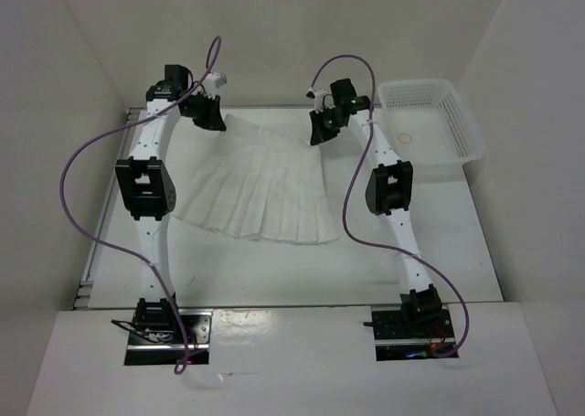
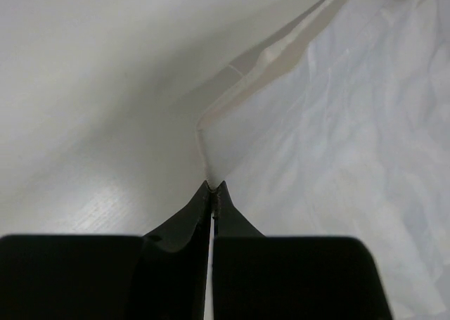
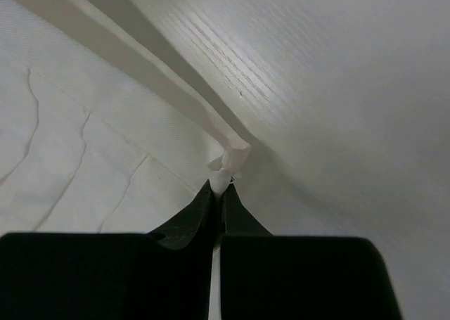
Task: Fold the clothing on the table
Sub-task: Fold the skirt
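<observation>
The clothing (image 1: 260,183) is a white pleated skirt spread out, waist at the far side with its left corner held up off the table and hem flaring toward the arms. My left gripper (image 1: 212,119) sits at the waist's left corner, shut on the fabric edge (image 2: 205,151). In the left wrist view its black fingertips (image 2: 211,188) pinch the cloth (image 2: 330,123). My right gripper (image 1: 320,128) is at the waist's right corner, shut on the bunched corner (image 3: 228,162). The right wrist view shows the fingertips (image 3: 220,188) clamping that corner, with pleated cloth (image 3: 84,144) to the left.
A white plastic mesh basket (image 1: 431,123) stands at the table's far right, close to the right arm. White walls close in the table on the left, back and right. A metal rail (image 1: 96,251) runs along the left edge.
</observation>
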